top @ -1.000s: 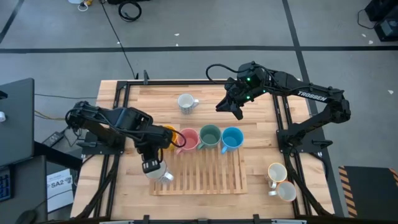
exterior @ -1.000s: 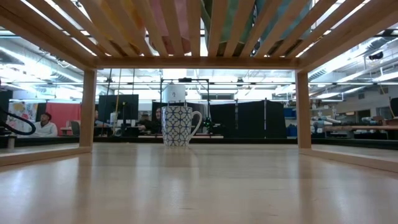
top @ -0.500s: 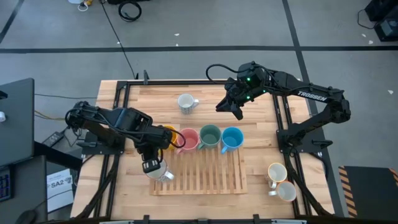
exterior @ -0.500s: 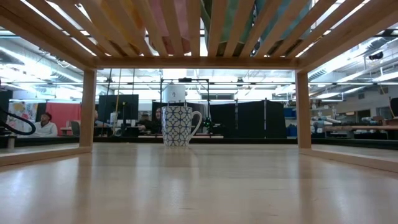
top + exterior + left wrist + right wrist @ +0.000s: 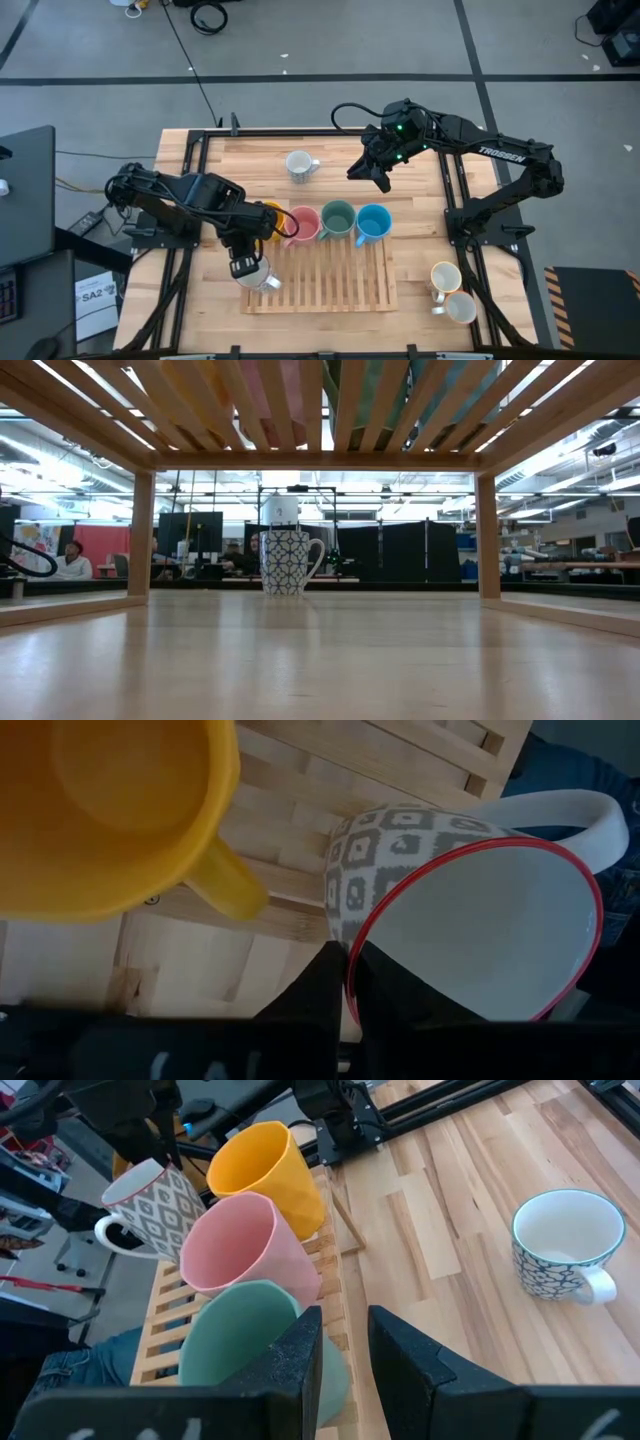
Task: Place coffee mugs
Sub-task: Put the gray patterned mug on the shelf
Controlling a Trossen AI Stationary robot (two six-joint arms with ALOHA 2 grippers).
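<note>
The left tool [image 5: 246, 268] pinches the rim of a red-rimmed grey-patterned mug [image 5: 470, 910], its fingers [image 5: 318, 990] nearly shut across the wall, over the near left corner of the slatted wooden rack [image 5: 340, 285]. Just beyond this tool, along the rack's far edge, lie the orange mug [image 5: 268, 220], pink mug [image 5: 304, 223], green mug [image 5: 337, 218] and blue mug [image 5: 372, 222]. The right tool [image 5: 365, 172] hovers above the desk [image 5: 330, 160], fingers slightly apart, holding nothing; a blue-patterned white mug [image 5: 298, 165] stands to its side.
</note>
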